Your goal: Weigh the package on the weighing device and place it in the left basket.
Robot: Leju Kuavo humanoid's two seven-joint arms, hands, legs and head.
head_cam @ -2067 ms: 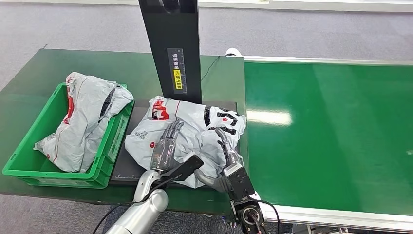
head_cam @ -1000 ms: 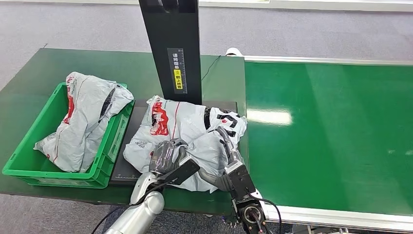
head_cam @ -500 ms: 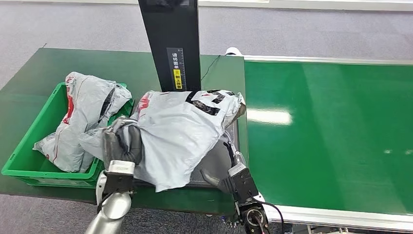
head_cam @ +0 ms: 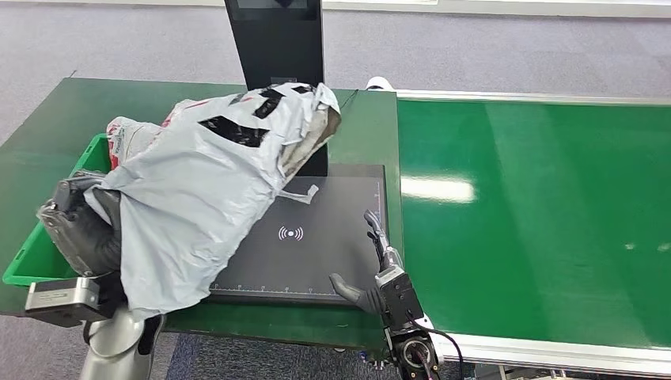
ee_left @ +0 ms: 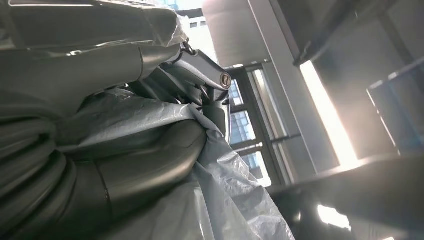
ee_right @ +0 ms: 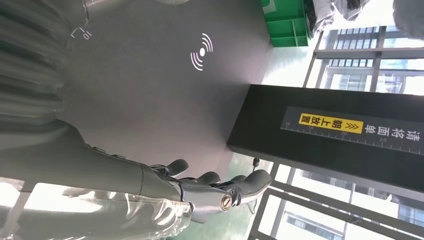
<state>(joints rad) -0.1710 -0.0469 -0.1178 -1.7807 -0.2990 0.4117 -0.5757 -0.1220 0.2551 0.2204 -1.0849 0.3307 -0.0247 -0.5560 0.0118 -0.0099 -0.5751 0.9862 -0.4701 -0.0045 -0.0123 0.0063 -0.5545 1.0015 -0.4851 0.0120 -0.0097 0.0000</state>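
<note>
You are looking at the left hand (head_cam: 83,229) gripping the grey package (head_cam: 206,182) by a bunched edge, fingers wrapped tight in the plastic film, as the left wrist view is showing up close (ee_left: 150,150). The package is hanging clear of the weighing device (head_cam: 316,245), draping over the green basket (head_cam: 24,265) at the left end of the table (head_cam: 47,134) and hiding most of it. Another grey package (head_cam: 126,131) is peeking out from behind the raised one. The right hand (head_cam: 380,261) is resting at the near right edge of the dark scale plate, fingers spread and holding nothing. The black post (head_cam: 273,39) is standing behind the plate, with the green conveyor belt (head_cam: 538,214) stretching to the right.
</note>
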